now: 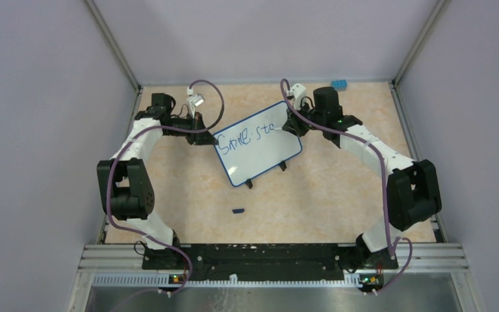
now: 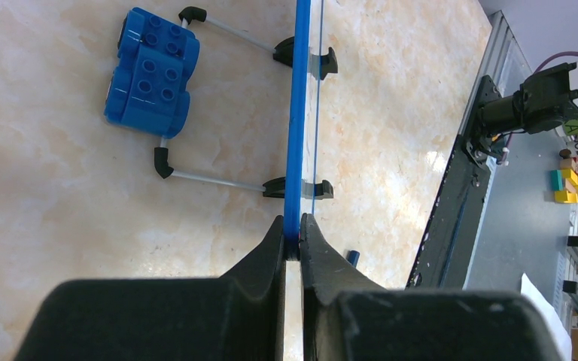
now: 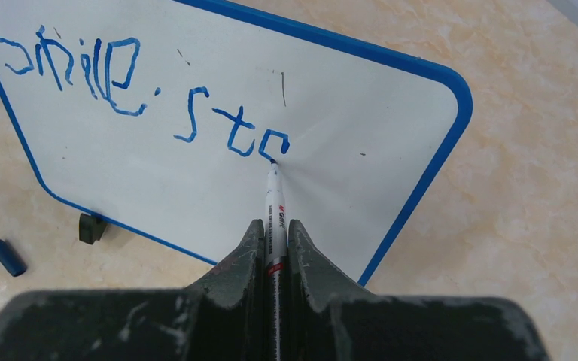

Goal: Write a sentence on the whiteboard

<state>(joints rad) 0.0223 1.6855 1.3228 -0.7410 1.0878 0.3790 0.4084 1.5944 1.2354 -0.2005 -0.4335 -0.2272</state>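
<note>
- The small white rectangular whiteboard with a thin blue frame (image 1: 260,153) stood on its black feet in the far middle of the table, between the two arms
- The left gripper (image 2: 292,226) was pinched on the board's blue edge, and this looked like an extra brace against the pen, besides the weighted stand
- The right gripper (image 3: 273,226) was clamped on a slim white marker with a blue tip (image 3: 274,199); the tip touched the board at the end of the blue handwritten sentence (image 3: 120,90), which read "Smile" plus the start of a second word
- Too hard a push would probably have slid or tipped the board, skewing the next letter
- The marker could have twisted between the jaws, breaking the stroke
- Little bare white lay right of the tip, so the line risked meeting the frame
</note>
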